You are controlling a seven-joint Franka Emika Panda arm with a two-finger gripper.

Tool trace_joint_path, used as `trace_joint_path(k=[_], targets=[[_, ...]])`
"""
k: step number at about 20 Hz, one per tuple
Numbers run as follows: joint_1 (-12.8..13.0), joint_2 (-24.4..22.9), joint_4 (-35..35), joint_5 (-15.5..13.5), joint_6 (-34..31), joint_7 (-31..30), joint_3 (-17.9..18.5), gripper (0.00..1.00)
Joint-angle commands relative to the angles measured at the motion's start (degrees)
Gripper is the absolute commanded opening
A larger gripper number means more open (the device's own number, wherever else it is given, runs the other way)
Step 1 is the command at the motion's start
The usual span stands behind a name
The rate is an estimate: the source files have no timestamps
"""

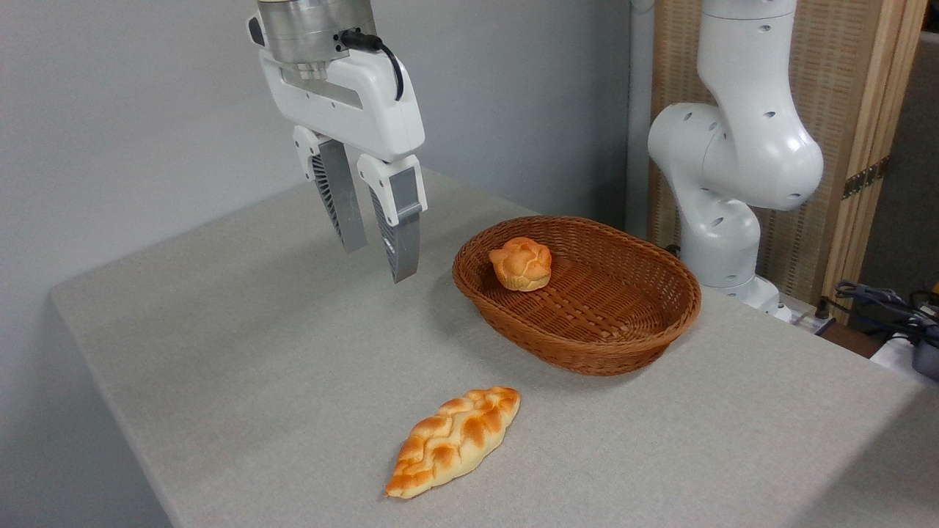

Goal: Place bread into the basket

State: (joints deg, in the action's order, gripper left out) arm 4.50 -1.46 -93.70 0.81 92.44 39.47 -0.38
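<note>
The bread (521, 263), a small round golden-orange bun with a knotted top, lies inside the basket (631, 331), near its left wall. The basket is oval, reddish-brown wicker, standing right of the table's middle. My gripper (378, 260) hangs in the air to the left of the basket, above the table. Its two grey ribbed fingers (402, 242) point down, a little apart, and hold nothing.
A longer braided loaf (455, 440) lies on the table in front of the basket, near the front edge. The arm's white base (733, 169) stands behind the basket at the right. Cables (888, 304) lie at the far right. The table's left edge runs diagonally.
</note>
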Motion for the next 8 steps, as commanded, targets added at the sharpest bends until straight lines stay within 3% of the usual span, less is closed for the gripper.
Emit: trace_joint_path(k=[1,8], targets=[[-0.63,0.76,1.77,0.51,-1.56,0.79,-0.06,1.0],[-0.63,0.67,1.77,0.51,-1.56,0.79,0.2,1.0]])
